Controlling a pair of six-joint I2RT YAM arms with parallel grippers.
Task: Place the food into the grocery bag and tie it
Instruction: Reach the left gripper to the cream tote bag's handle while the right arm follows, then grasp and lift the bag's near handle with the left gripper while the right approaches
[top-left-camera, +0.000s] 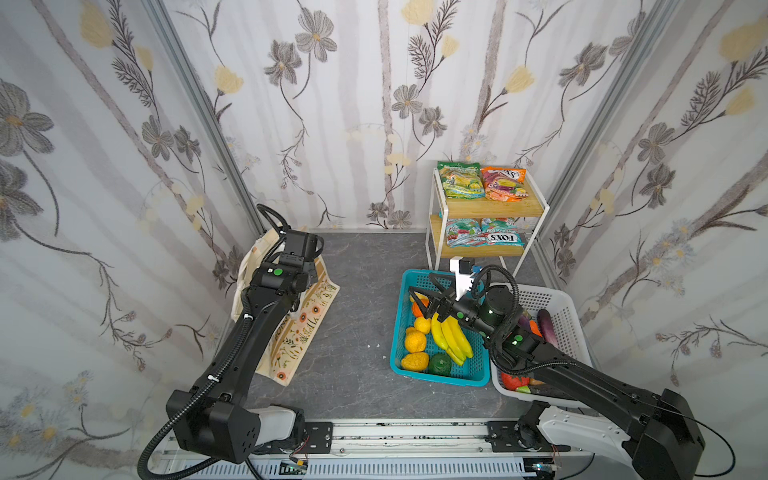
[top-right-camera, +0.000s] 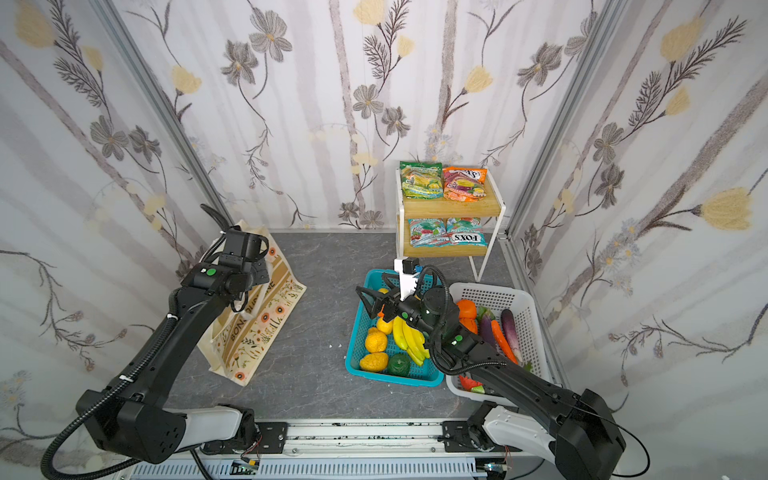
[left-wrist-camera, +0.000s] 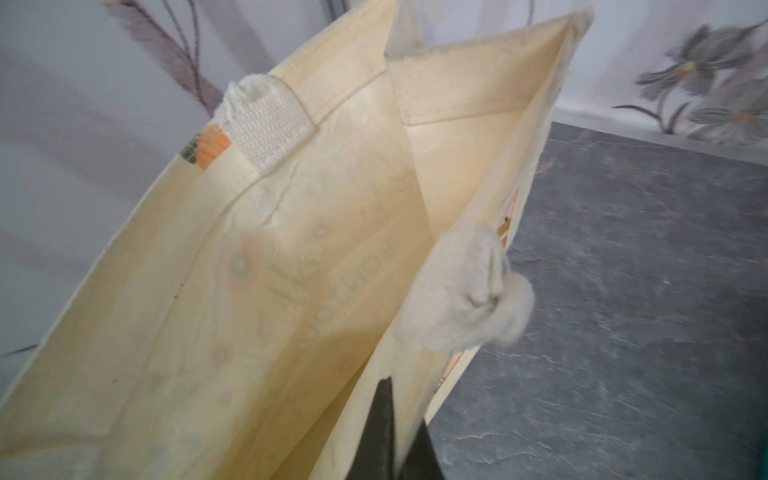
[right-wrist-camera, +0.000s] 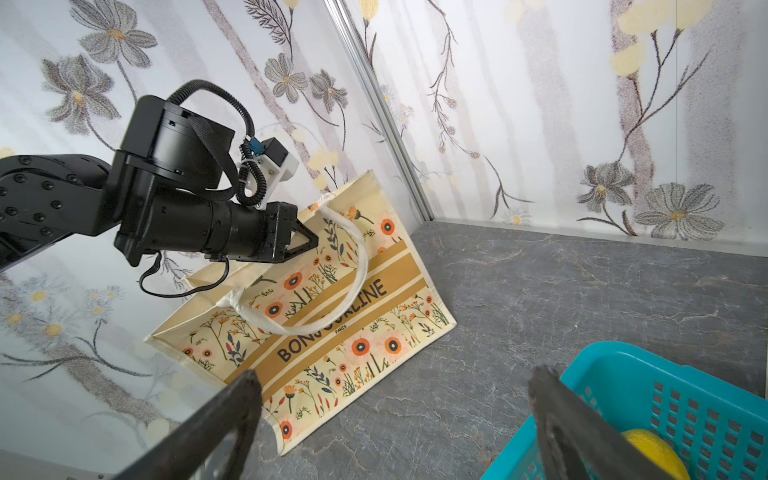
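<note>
Now — left hand (right-wrist-camera: 312, 242) tight on the grocery bag (right-wrist-camera: 332, 332) rim.

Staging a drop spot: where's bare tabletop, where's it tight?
Bare: the middle strip between grocery bag and teal basket; the back patch between bag and shelf rack. Tight: teal basket, white basket and rack crowd the right side.

top pair looks down; wrist views share the bag (right-wrist-camera: 374, 353).

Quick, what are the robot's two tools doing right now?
Left tool: closed, pinching the grocery bag at its rim.
Right tool: open, holding nothing, above the teal basket.
</note>
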